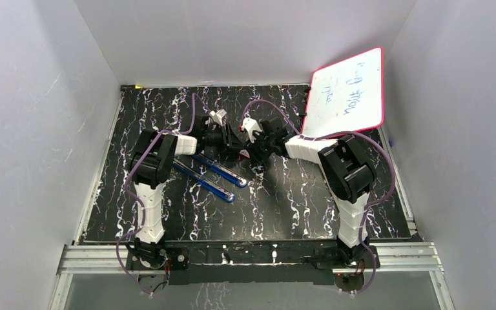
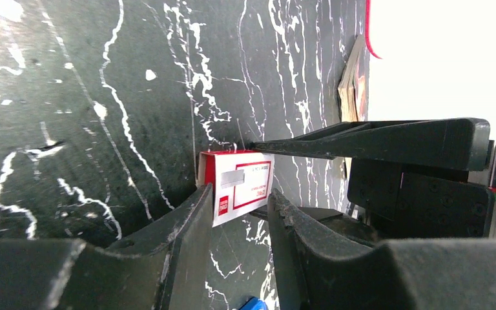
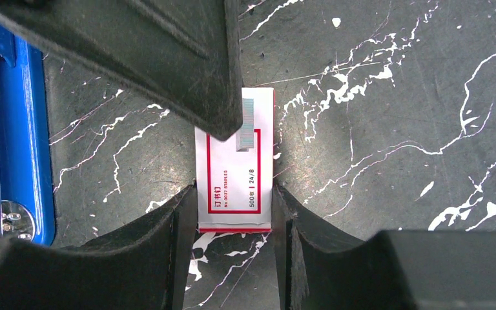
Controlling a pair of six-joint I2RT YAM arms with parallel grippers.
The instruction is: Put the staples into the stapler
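A short silvery-grey strip of staples is seen lying flat on the top face of a small red-and-white box. The long axis of the strip runs along the long axis of the box. The box is clamped at its two long sides by the right gripper, whose fingers touch both sides of it. The strip lies at the end of the box away from that gripper.

From the opposite end the left gripper is brought in. Its jaws are partly spread and nothing is seen pinched between them. In the right wrist view one of its fingers covers a corner of the box, and its tip lies just beside the strip. In the left wrist view the strip lies just past the fingertips, in line with the gap. The left gripper is therefore judged to be the one that should take the strip, while the box is held steady by the right.

The blue stapler lies on the table to the left of the box, and the two are apart. In the top view it shows as two long blue bars side by side, below the left arm, so it is judged to be open. The strip would have to be carried leftward to it.

The table is black with white veins. A whiteboard with a red rim leans at the far right, and plain pale walls close in the space.
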